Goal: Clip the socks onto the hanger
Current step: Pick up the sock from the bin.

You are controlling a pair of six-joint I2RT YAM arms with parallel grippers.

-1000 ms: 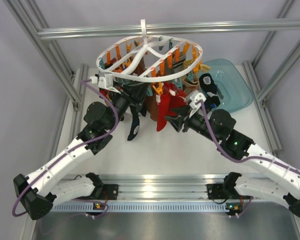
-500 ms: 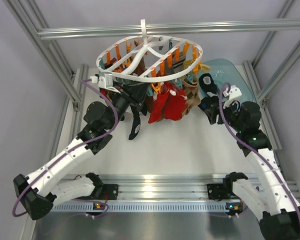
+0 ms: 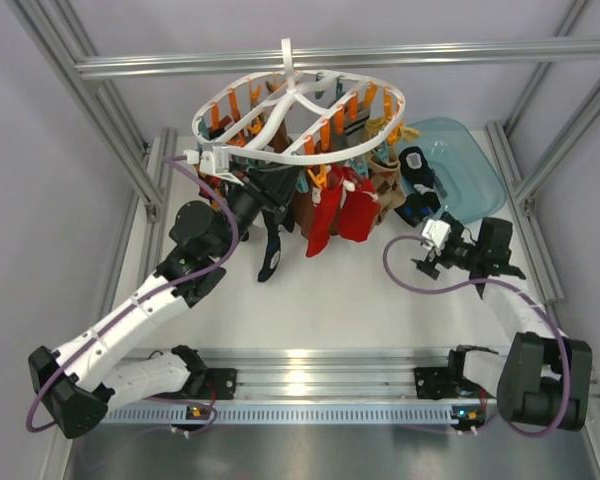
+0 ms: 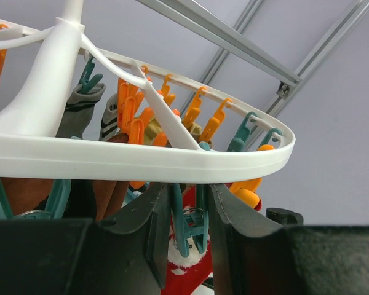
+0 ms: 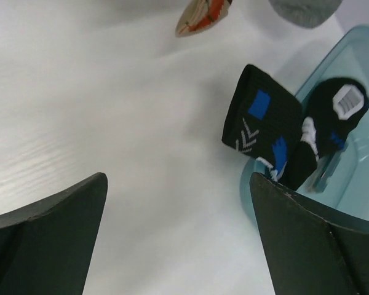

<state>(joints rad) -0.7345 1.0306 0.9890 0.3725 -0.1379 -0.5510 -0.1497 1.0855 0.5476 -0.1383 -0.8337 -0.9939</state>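
The white round hanger (image 3: 298, 112) hangs at the back with orange and teal clips (image 4: 194, 114) along its rim (image 4: 141, 161). My left gripper (image 3: 263, 187) reaches up under the ring's front left. In the left wrist view it (image 4: 190, 206) is shut on a teal clip (image 4: 186, 224). A dark sock (image 3: 269, 245) dangles beside it. Another of the dark socks (image 5: 261, 120), with blue and white patches, lies over the teal bin's rim (image 5: 249, 196), in the top view too (image 3: 417, 165). My right gripper (image 5: 178, 184) is open over the bare table, just short of it, holding nothing (image 3: 426, 262).
Red socks (image 3: 338, 212) and brownish ones (image 3: 384, 185) hang from the ring's front. The teal bin (image 3: 477, 172) sits at the back right. Aluminium frame rails (image 3: 525, 190) flank the table. A purple cable (image 3: 400, 280) loops beside the right wrist.
The right arm has drawn back from the red socks under the hanger to the right side near the bin, and its jaws have opened wide. The left arm has stayed put.
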